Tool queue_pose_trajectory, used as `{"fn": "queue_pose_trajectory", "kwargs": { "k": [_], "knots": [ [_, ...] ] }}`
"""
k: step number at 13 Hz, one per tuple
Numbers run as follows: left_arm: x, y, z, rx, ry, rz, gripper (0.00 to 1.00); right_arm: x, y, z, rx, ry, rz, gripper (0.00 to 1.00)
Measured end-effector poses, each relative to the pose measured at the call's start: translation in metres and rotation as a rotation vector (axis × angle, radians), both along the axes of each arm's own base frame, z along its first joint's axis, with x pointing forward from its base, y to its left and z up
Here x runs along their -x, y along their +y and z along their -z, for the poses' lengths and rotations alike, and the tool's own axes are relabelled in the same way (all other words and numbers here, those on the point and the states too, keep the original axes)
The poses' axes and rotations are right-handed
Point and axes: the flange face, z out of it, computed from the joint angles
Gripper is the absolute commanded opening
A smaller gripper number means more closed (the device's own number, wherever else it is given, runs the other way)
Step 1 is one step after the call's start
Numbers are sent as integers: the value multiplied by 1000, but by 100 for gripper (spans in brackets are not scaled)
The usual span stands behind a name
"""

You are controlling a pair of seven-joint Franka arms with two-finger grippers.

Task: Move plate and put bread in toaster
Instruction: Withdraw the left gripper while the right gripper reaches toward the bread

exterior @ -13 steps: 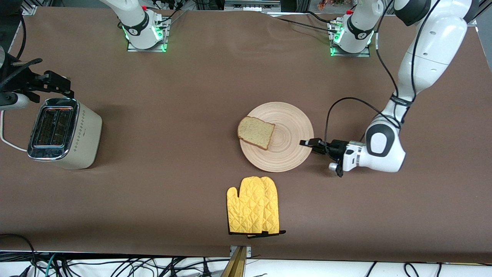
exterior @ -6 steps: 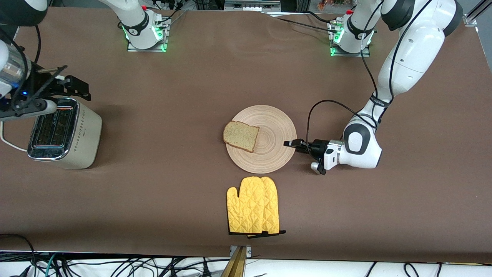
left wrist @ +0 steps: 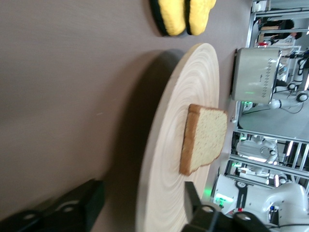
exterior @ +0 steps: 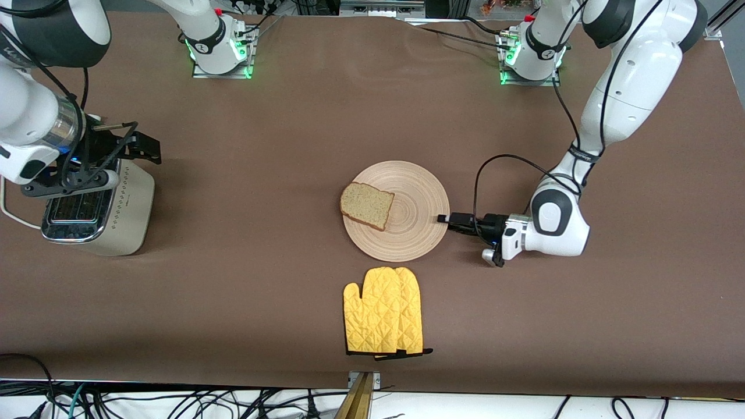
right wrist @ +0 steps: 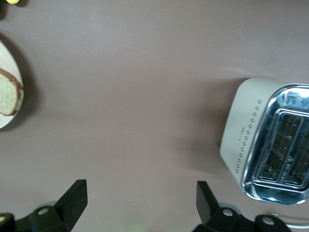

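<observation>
One plate (exterior: pixel 401 210) lies near the middle of the brown counter (exterior: pixel 279 279), and one slice of bread (exterior: pixel 366 205) rests on it, at the rim toward the right arm's end and hanging slightly over the edge. One yellow oven mitt (exterior: pixel 383 319) lies flat just nearer to the front camera than the plate, apart from it. One toaster (exterior: pixel 99 209) stands upright at the right arm's end of the counter, both slots bare, with a white cord (exterior: pixel 13 216) trailing from it.

The left pincer (exterior: pixel 449 220) sits low at the plate's rim on the side toward the left arm's end; its fingers (left wrist: pixel 72 209) are released and straddle the rim without clamping it. The right pincer (exterior: pixel 137 146) hangs above the toaster's edge, spread wide, grasping nothing. Bare counter separates the bread from the toaster.
</observation>
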Motion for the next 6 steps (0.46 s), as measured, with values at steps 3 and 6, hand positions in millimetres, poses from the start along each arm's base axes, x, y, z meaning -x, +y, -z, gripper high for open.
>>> {"fn": "queue_pose_trajectory", "kwargs": {
  "k": [3, 6],
  "knots": [
    [-16, 84, -42, -108, -71, 112, 100, -4, 18, 18, -66, 38, 77, 100],
    [-29, 147, -109, -314, -124, 195, 100, -11, 57, 50, -43, 53, 151, 100]
  ]
}}
